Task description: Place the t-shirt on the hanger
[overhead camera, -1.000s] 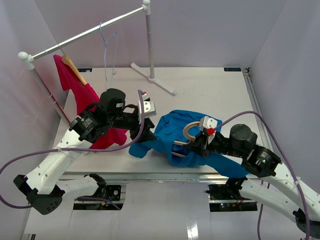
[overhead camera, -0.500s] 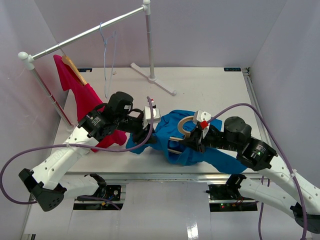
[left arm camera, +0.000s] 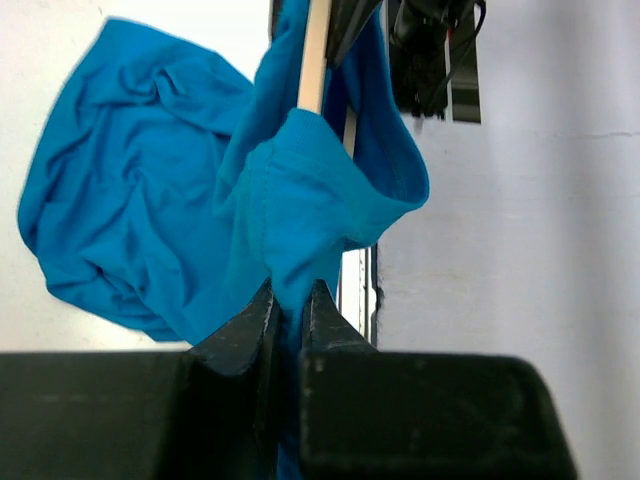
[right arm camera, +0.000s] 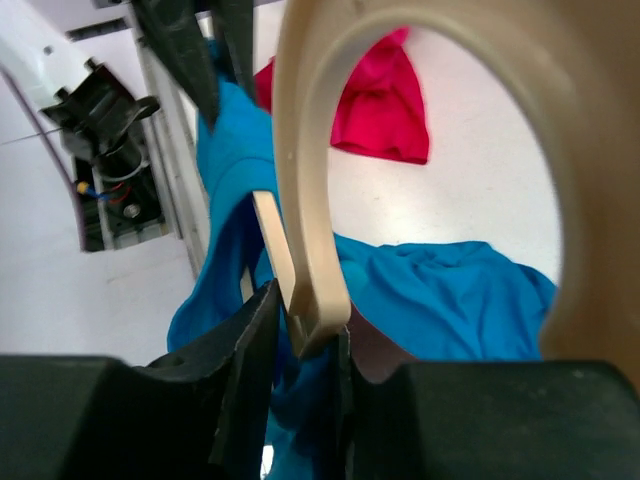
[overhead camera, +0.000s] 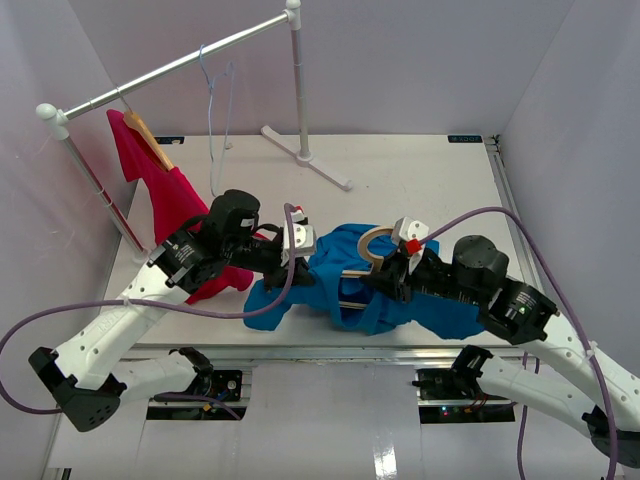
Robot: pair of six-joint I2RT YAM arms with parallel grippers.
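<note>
The blue t-shirt (overhead camera: 335,250) lies bunched at the table's front middle, partly draped over the tan wooden hanger (overhead camera: 364,243), whose hook pokes out above the cloth. My left gripper (overhead camera: 304,266) is shut on a fold of the t-shirt (left arm camera: 130,180) at its left side. In the left wrist view the left gripper (left arm camera: 290,300) pinches cloth just below the hanger's bar (left arm camera: 315,50). My right gripper (overhead camera: 386,280) is shut on the hanger (right arm camera: 310,150) at the base of its hook. The right gripper (right arm camera: 300,322) also has blue cloth (right arm camera: 440,300) bunched around its fingers.
A clothes rack's rail (overhead camera: 180,65) runs across the back left, with its foot (overhead camera: 305,155) at the back middle. A magenta-red shirt (overhead camera: 160,190) on its own wooden hanger and a thin wire hanger (overhead camera: 215,90) hang from the rail. The table's front edge (overhead camera: 330,350) is close below the shirt.
My left gripper has gone from open to shut on the t-shirt's cloth and moved slightly down. The right gripper with the hanger has shifted a little upward.
</note>
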